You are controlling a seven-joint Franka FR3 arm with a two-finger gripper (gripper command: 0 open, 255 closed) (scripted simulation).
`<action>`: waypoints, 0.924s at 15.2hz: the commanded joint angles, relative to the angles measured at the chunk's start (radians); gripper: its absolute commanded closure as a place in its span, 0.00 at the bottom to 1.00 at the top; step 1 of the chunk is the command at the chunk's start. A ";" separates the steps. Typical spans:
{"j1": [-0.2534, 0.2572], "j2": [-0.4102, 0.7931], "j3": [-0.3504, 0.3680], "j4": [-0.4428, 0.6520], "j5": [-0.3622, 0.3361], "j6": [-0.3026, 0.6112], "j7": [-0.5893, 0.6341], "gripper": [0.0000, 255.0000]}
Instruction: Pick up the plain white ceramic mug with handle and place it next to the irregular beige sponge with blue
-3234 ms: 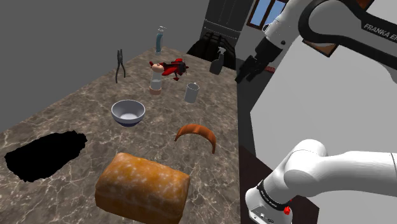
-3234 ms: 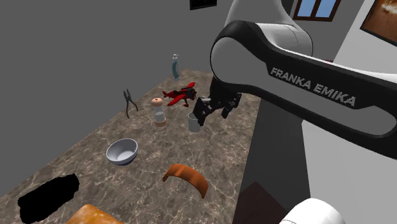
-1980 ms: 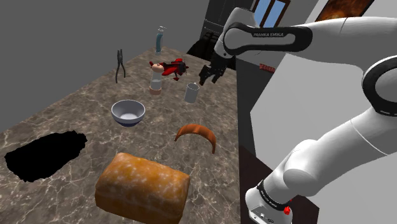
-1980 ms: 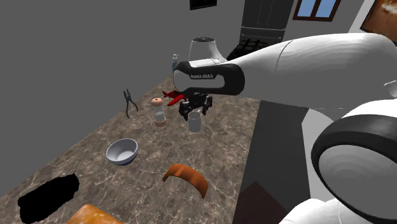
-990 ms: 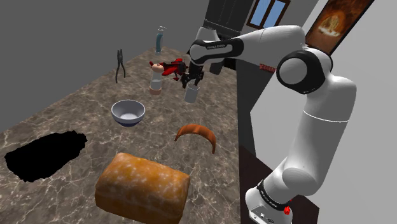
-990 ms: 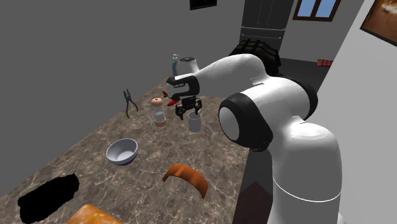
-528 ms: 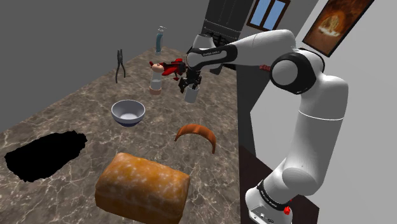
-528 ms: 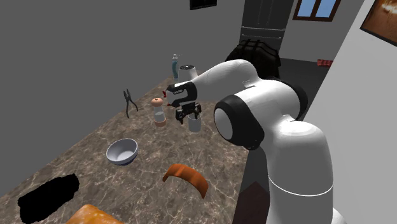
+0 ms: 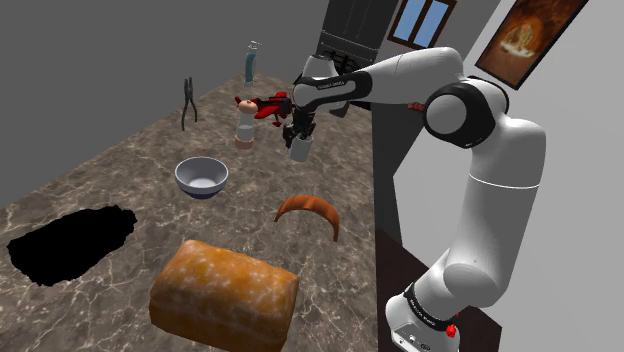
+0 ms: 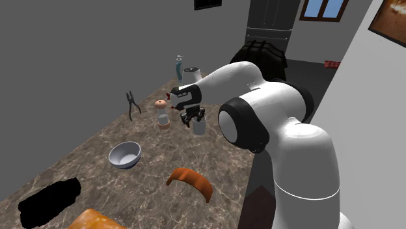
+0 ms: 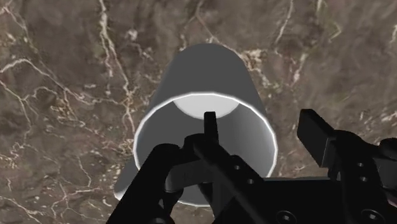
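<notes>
- On the dark marbled counter point(image 9: 130, 160), clock read in the shoulder view with the mug point(image 9: 299, 152) as centre; a black area point(image 9: 70, 242) breaks the surface between 8 and 9 o'clock
- Long white arm point(image 9: 500, 150) bends over to the mug, gripper point(image 9: 299, 133) pointing down onto it
- Big orange-tan block point(image 9: 225, 295) at 7 o'clock, well apart from the mug; taken to be the sponge, though no blue shows on it
- Brown curved piece point(image 9: 308, 212) at 6 o'clock, near the path to the block; bowl point(image 9: 201, 176) at 9 o'clock
- Mug point(image 11: 203, 76) upright on the counter, pale grey-white, mouth facing the wrist view; handle not made out
- Gripper point(image 11: 261, 121) spread and straddling the rim: one finger point(image 11: 210, 127) inside the mouth, the other outside the wall; neither seems to press the wall, so the mug is judged not held
- Step, as judged: the grasp, just short of closing; carry not begun
- Next move calls for: pinch the wall firmly, lift straight up, travel toward 7 o'clock high enough to clear the curved piece, set down just beside the block without nudging it
</notes>
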 commanded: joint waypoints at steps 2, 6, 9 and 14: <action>0.000 0.000 0.000 0.000 0.000 0.000 0.000 1.00; 0.000 0.000 0.000 0.000 0.000 0.000 0.000 1.00; 0.000 0.000 0.000 0.000 0.000 0.000 0.000 1.00; 0.001 -0.028 -0.001 0.028 -0.003 -0.056 0.001 1.00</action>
